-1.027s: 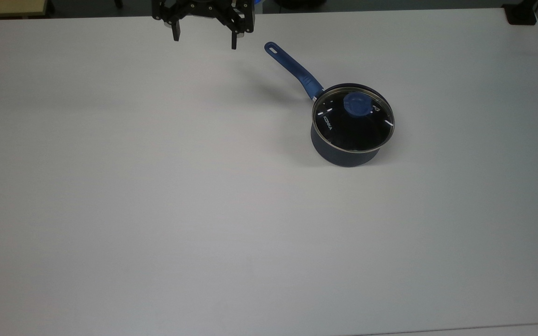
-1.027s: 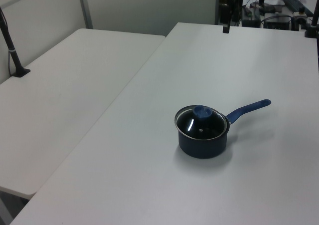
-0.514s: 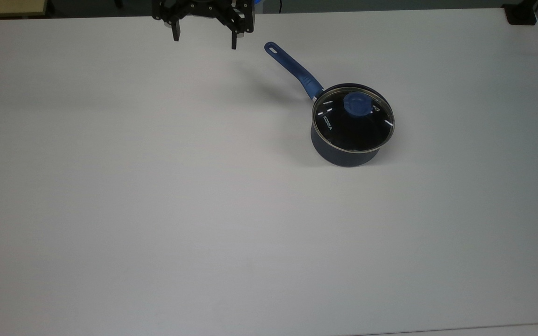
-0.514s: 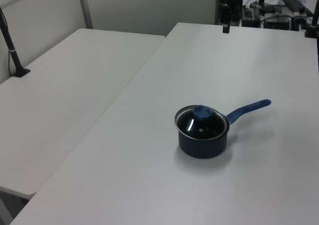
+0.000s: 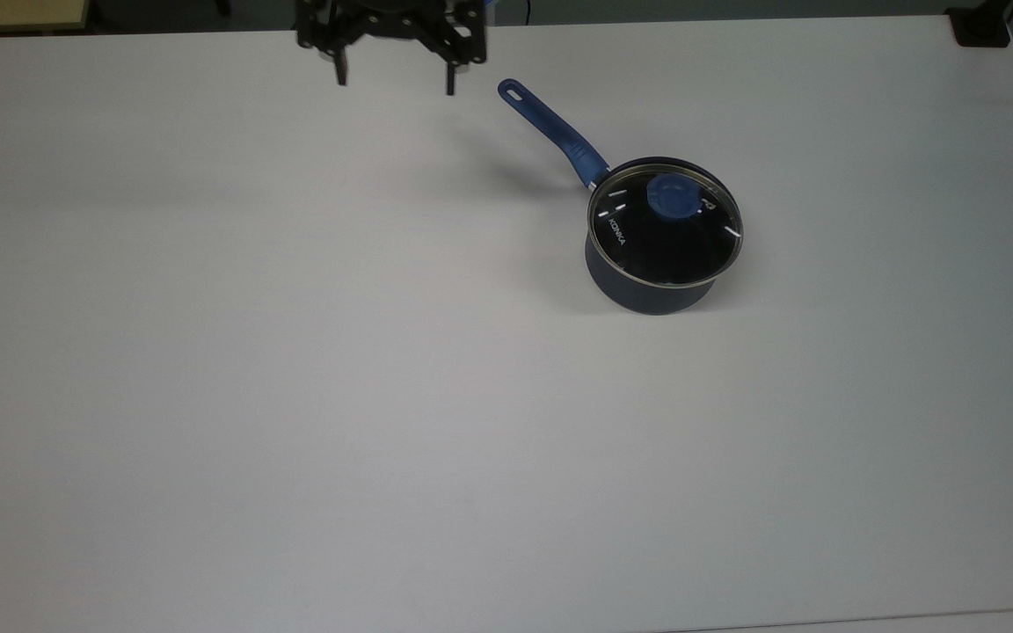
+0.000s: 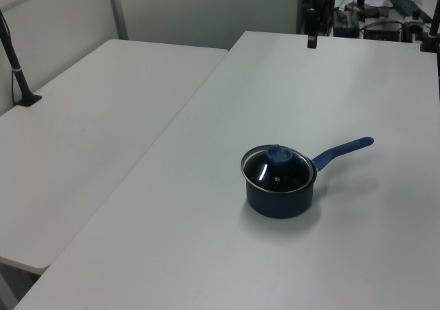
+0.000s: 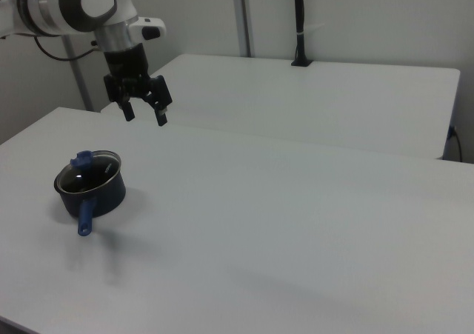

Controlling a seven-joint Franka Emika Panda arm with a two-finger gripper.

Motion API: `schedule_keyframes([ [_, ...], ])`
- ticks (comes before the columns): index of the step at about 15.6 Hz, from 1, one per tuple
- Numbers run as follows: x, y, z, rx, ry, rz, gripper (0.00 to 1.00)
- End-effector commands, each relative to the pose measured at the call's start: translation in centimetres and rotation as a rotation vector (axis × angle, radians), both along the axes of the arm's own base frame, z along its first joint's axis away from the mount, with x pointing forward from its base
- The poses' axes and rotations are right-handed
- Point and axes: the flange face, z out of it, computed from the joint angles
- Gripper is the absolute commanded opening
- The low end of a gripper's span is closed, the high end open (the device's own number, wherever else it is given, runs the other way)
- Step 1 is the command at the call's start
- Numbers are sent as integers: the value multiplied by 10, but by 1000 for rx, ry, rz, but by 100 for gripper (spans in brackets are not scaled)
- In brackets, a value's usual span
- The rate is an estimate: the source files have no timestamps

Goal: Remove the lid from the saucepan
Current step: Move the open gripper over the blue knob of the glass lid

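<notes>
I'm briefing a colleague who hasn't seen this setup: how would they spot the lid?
On the white table stands one dark saucepan with a blue handle. The lid sits on it: clear glass, steel rim, blue knob.

I note the lid point(image 5: 665, 222) is clear glossy glass throwing bright glints, edged with a thin shiny metal rim. The saucepan point(image 5: 643, 294) has a dark, smooth, faintly glossy outside. The bench point(image 5: 295, 396) is white, matt and smooth. The pincer point(image 7: 146, 114) looks matt black.

Top overhead; left, right oblique, opposite sides.
</notes>
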Motion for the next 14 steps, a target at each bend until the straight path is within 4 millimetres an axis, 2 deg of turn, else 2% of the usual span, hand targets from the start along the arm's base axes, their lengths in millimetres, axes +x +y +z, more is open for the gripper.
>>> schedule_keyframes([
  [1, 7, 44, -16, 55, 4, 73, 100],
  [3, 10, 78, -31, 57, 16, 120, 100],
  [7, 2, 152, -69, 47, 79, 216, 100],
  [9, -1, 178, -77, 48, 67, 187, 100],
  [11, -8, 213, -88, 49, 47, 175, 100],
  [12, -11, 228, -93, 49, 31, 161, 100],
  [14, -7, 242, -113, 48, 21, 114, 100],
])
